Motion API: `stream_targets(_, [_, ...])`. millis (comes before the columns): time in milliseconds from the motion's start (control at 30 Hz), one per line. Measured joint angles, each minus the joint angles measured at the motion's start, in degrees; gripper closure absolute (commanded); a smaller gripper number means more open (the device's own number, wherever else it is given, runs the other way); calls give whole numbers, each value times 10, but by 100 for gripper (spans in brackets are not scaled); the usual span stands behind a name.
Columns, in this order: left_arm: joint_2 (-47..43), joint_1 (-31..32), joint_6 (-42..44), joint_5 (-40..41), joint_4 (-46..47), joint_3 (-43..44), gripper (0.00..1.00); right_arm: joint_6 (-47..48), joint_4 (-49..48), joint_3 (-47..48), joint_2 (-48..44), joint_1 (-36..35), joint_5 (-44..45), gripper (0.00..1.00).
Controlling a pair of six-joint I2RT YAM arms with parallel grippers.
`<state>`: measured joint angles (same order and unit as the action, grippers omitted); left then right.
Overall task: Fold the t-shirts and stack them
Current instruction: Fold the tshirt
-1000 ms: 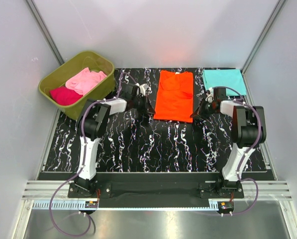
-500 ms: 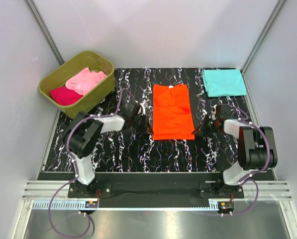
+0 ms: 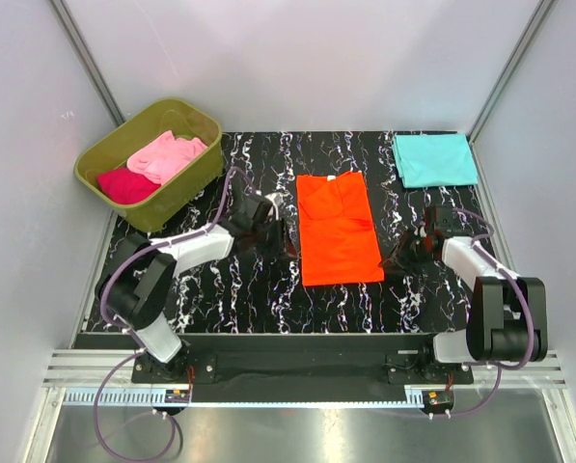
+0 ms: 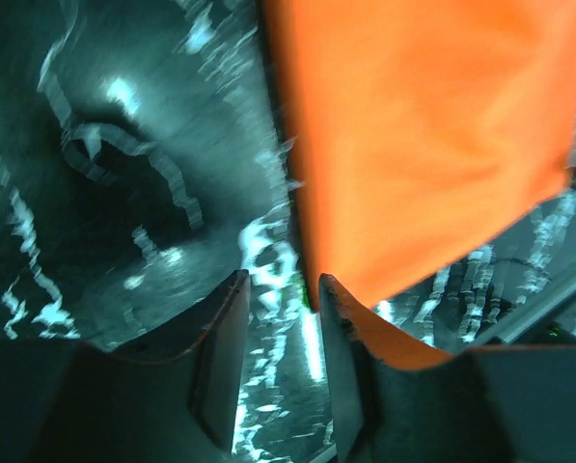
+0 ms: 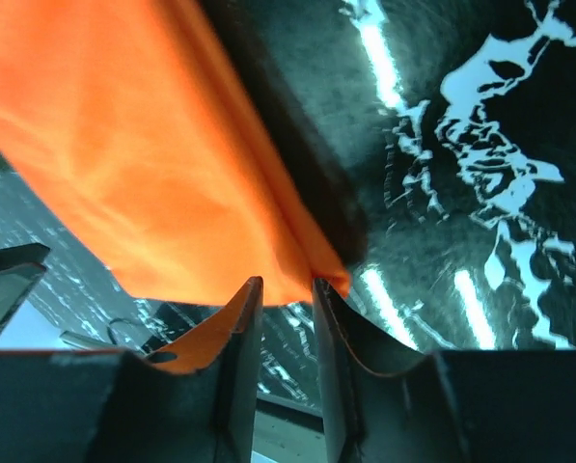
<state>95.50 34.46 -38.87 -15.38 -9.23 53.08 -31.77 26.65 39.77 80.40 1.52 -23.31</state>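
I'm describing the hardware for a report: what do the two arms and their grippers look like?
The left arm and right arm match: bulky black joint housings, white links between them, thin purple cables looping from the bases. The left gripper and right gripper each end in two dark, tapering jaws. No markings are legible.

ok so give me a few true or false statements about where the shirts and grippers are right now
1. The bright orange cloth t-shirt lies partly folded on the black marbled table. True.
2. The teal cloth t-shirt is in the olive-green plastic tub. False: it lies folded at the table's far right corner.
3. The tub holds the light pink t-shirt and the magenta t-shirt. True.
4. The right gripper is shut on the teal t-shirt. False: it sits open at the orange t-shirt's near right corner.
5. The left gripper is beside the orange t-shirt's left edge. True.
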Motion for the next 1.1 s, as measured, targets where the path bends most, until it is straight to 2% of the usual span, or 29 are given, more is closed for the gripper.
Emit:
stream_targets(167, [11, 3, 23, -24, -4, 89, 60, 2, 41, 63, -22, 0, 0, 83])
stream_targets(333, [68, 12, 33, -49, 16, 161, 60, 10, 30, 124, 5, 0, -43, 83])
stream_targets(633, [221, 16, 55, -46, -19, 267, 62, 42, -26, 190, 182, 0, -150, 87])
stream_targets(900, [247, 11, 68, -17, -39, 286, 62, 49, -63, 267, 321, 0, -134, 90])
stream_targets(1100, [247, 9, 76, 2, -33, 286, 60, 4, -101, 271, 340, 2, -112, 90])
